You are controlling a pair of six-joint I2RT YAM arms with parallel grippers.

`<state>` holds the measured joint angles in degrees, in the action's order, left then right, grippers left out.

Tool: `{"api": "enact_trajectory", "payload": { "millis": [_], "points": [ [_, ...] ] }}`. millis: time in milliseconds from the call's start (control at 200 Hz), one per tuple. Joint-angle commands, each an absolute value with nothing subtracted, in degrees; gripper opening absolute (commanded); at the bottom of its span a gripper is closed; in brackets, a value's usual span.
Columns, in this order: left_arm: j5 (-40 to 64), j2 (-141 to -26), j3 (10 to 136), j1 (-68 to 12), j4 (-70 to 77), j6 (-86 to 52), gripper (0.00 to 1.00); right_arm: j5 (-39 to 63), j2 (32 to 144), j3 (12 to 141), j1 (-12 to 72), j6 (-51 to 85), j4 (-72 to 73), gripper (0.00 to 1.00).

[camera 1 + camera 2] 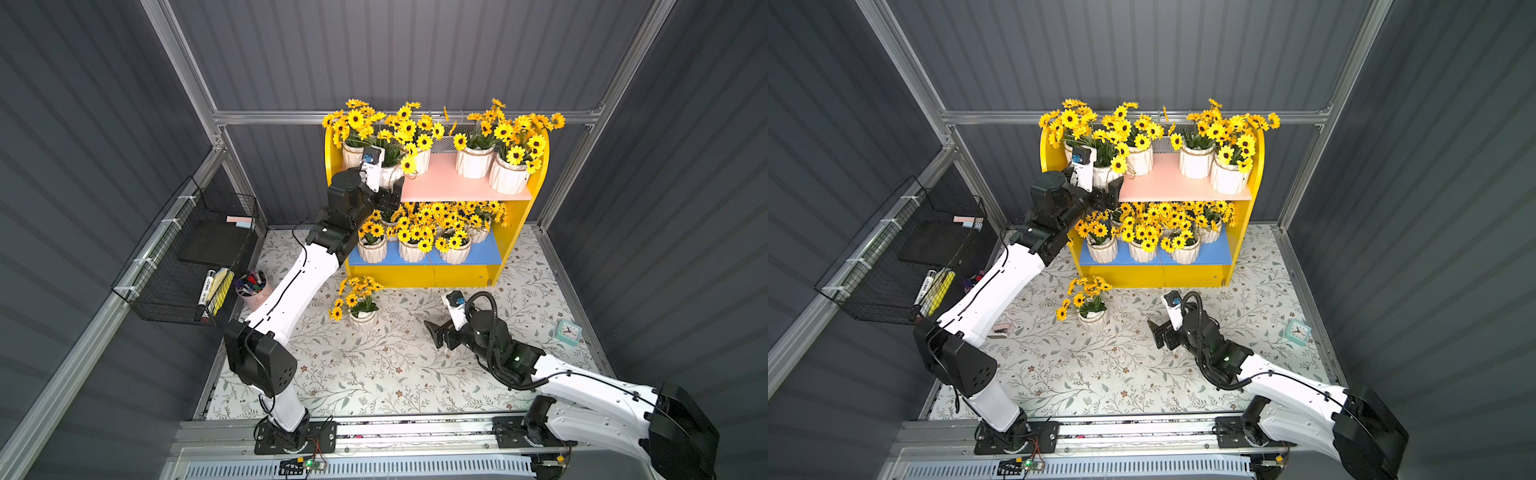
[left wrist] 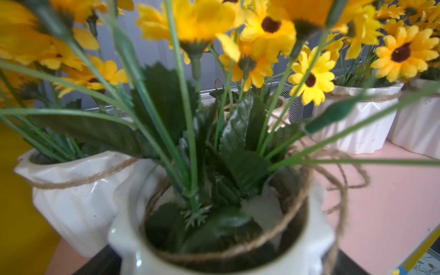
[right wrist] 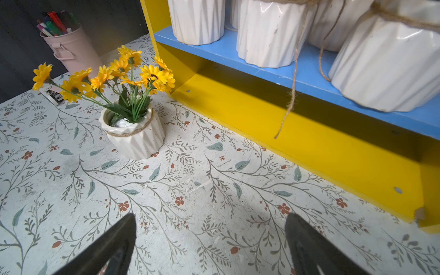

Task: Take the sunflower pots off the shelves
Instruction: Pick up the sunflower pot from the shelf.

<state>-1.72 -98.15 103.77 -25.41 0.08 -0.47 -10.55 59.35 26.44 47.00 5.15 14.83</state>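
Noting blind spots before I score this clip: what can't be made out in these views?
- Left gripper grip on the front pot: wrist view blurred and cut off at its edge; top views blocked by the wrist.
- Rear pots on the blue board: count hidden under flowers and the pink board.
- Clock: hands too small to read in top views.
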Motion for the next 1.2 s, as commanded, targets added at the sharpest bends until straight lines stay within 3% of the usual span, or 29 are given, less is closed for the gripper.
{"api": "enact_trajectory", "payload": {
  "millis": [0,1196],
  "points": [
    [0.1,-96.4,105.1,-25.5,-3.1,-0.2,0.00,-11.4,58.3,27.8,46.8,5.7,14.3,0.99],
    [5.6,-94.8,111.2,-25.5,-3.2,-2.1,0.00,-12.4,60.4,29.5,46.2,6.0,14.7,0.99]
  ]
}}
